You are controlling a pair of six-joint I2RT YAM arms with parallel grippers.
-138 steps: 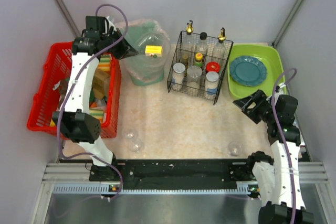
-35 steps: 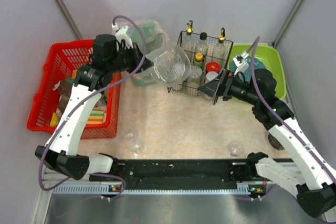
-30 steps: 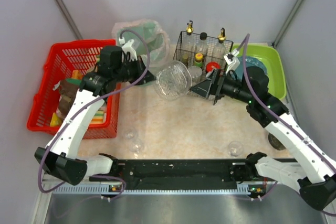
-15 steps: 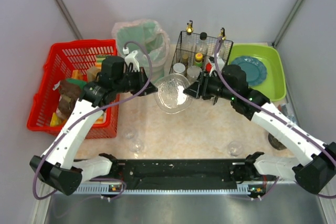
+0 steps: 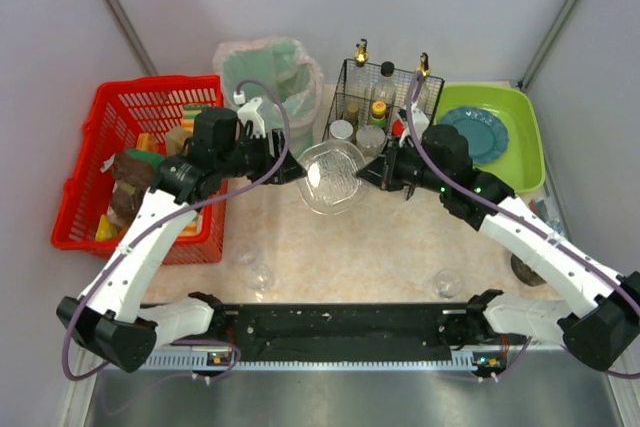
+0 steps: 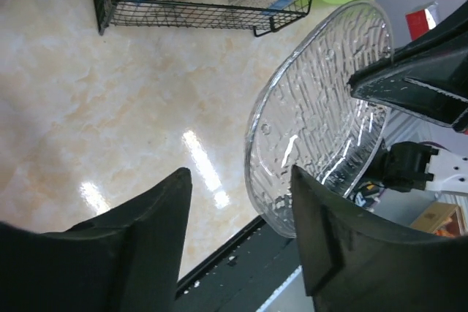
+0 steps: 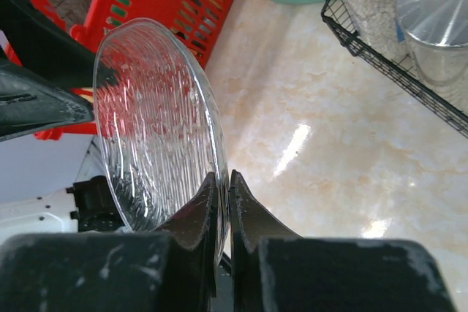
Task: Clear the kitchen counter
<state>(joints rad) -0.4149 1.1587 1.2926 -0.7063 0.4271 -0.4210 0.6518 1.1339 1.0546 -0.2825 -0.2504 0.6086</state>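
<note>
My right gripper (image 7: pixel 223 177) is pinched tight on the rim of the clear ribbed glass plate (image 5: pixel 332 176), which hangs nearly flat above the beige marbled kitchen counter (image 5: pixel 350 237). My left gripper (image 6: pixel 238 180) is spread apart with the opposite rim in its gap; whether it touches, I can't tell. The black wire rack (image 5: pixel 338 97) stands just behind the plate, and there is open counter on the near side.

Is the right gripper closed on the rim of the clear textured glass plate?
Yes, the right gripper has both fingers pinched on the rim of the clear textured glass plate.
</note>
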